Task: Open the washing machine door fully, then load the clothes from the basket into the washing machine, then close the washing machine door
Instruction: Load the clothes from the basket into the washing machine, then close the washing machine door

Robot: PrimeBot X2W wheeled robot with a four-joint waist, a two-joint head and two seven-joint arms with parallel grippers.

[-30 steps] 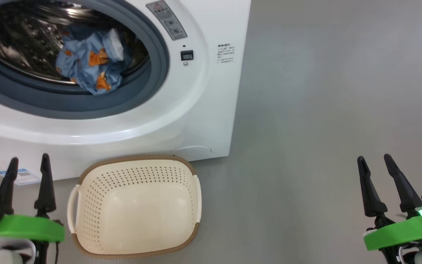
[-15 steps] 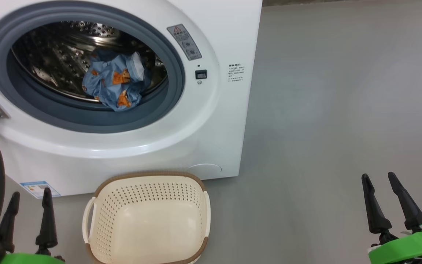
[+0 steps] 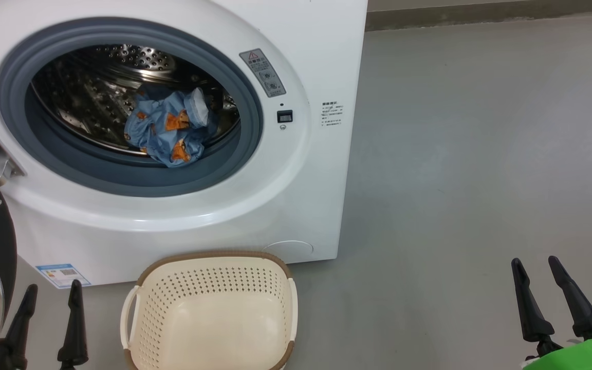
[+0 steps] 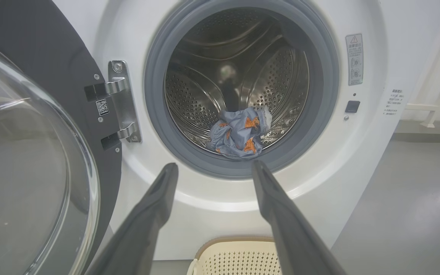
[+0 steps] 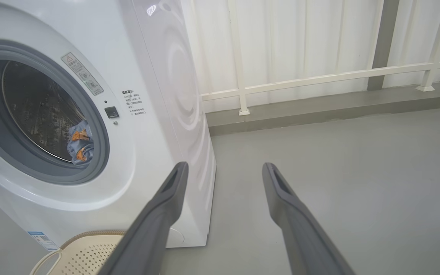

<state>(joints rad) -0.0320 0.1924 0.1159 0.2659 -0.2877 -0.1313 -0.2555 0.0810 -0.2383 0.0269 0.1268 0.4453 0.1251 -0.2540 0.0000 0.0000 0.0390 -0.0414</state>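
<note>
The white washing machine (image 3: 296, 185) stands with its round opening uncovered. Its door (image 4: 33, 152) is swung wide to the left on its steel hinge, black ring and clear glass bowl showing. The light blue clothes (image 3: 170, 131) with orange figures lie bunched at the front of the steel drum (image 4: 239, 131). On the floor before the machine sits the cream basket (image 3: 214, 318), nothing inside it. My left gripper (image 3: 52, 293) is open at the lower left, beside the basket. My right gripper (image 3: 535, 267) is open at the lower right over bare floor, holding nothing.
Grey floor (image 3: 481, 180) stretches to the right of the machine. A white railing (image 5: 300, 80) and pale wall panels run behind it. A blue label (image 3: 62, 275) is stuck low on the machine's front.
The head camera has tilted up and drawn back, so the machine, basket and both grippers sit lower in the picture; the open door's edge has come into view at left. Clothes and basket unmoved.
</note>
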